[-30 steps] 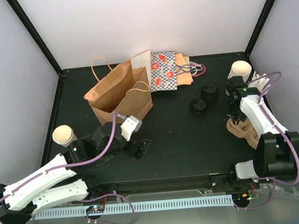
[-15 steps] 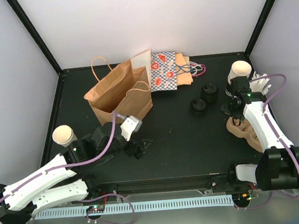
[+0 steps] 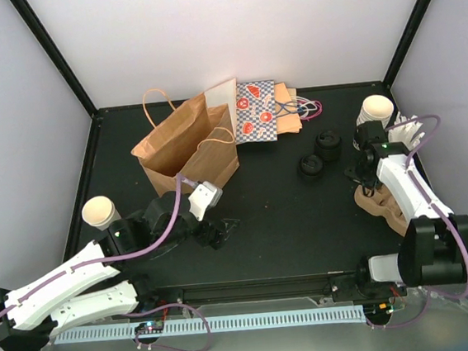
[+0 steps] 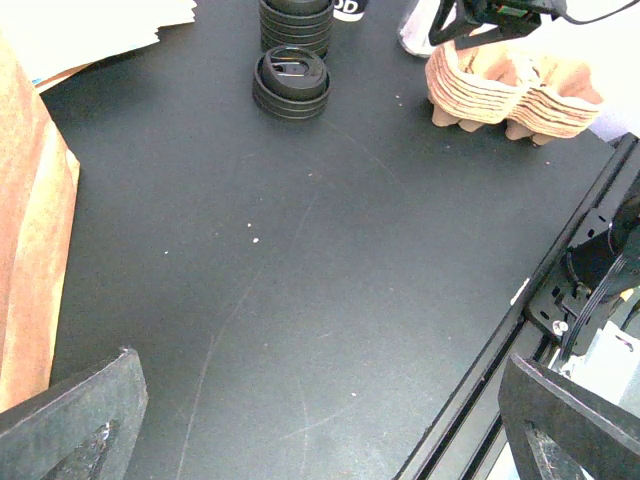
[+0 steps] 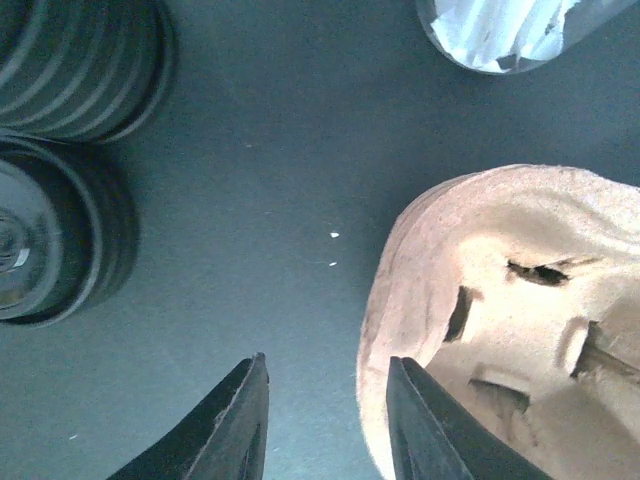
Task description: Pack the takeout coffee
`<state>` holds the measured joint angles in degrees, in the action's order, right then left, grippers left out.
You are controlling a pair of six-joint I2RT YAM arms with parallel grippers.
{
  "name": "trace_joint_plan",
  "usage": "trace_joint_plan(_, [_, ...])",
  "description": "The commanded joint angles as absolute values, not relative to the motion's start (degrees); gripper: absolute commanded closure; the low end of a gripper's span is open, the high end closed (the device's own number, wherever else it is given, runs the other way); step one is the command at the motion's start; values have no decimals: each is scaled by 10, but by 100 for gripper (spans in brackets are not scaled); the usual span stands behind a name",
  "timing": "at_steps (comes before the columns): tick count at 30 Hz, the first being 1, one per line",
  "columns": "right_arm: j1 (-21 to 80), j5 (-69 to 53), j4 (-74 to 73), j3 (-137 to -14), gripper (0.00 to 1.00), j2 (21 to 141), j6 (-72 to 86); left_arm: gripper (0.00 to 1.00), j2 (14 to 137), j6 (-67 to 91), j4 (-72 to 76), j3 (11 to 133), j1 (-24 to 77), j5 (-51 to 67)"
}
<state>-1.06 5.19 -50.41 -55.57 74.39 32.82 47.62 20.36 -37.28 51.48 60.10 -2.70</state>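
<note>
Cream-white paper cup (image 3: 101, 211), lidless, stood upright, mouth up, at the black tabletop's (image 3: 287, 212) left edge beside the left arm (image 3: 70, 278), unmoved; the right arm (image 3: 405, 184) had shifted slightly. Left gripper (image 4: 320, 420) gaped empty over that tabletop. Right gripper (image 5: 325, 365) hung parted, gripping nothing, at the brown moulded-pulp tray's (image 5: 500, 300) rim.

From above, the right arm (image 3: 402, 181) covers much of the cup tray (image 3: 373, 205). In the right wrist view the tray runs off the right edge. The black lids (image 5: 60, 150) left of it are cut off, and so is a clear thing (image 5: 500, 35) above it that I cannot name. Only the finger ends of the right tool (image 5: 327, 365) show. The left wrist view cuts off the left tool (image 4: 320, 360) too, and the brown bag (image 4: 25, 250) far left of the tray.
</note>
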Motion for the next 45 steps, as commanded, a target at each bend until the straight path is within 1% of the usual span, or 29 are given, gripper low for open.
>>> trace_joint_plan(1, [-13, 108, -511, -560, 63, 774, 328, 1, 471, 207, -375, 520, 602, -28])
trace_joint_plan(8, [-14, 127, -498, -557, 64, 797, 329, 1, 474, 207, -370, 521, 602, -27])
trace_joint_plan(10, [-14, 127, -499, -559, 66, 802, 330, 1, 477, 207, -370, 522, 602, -26])
trace_joint_plan(14, [-13, 127, -502, -557, 76, 799, 330, 1, 482, 205, -370, 525, 602, -26])
trace_joint_plan(16, [-13, 126, -502, -555, 79, 795, 330, 1, 484, 203, -369, 525, 602, -27])
trace_joint_plan(18, [-13, 123, -503, -555, 78, 795, 330, 1, 485, 202, -368, 526, 602, -26])
trace_joint_plan(21, [-14, 120, -509, -559, 70, 800, 329, 1, 486, 200, -369, 527, 602, -26])
trace_joint_plan(23, [-14, 131, -516, -560, 67, 804, 333, 1, 486, 200, -370, 527, 602, -26])
trace_joint_plan(30, [-14, 151, -525, -559, 66, 812, 339, 1, 486, 200, -369, 524, 602, -26])
trace_joint_plan(38, [-13, 146, -538, -565, 81, 789, 340, 1, 477, 200, -372, 520, 602, -28])
trace_joint_plan(40, [-13, 140, -542, -566, 90, 783, 339, 1, 476, 199, -371, 520, 602, -27])
trace_joint_plan(45, [-13, 136, -556, -573, 91, 769, 338, 1, 476, 201, -370, 520, 602, -26])
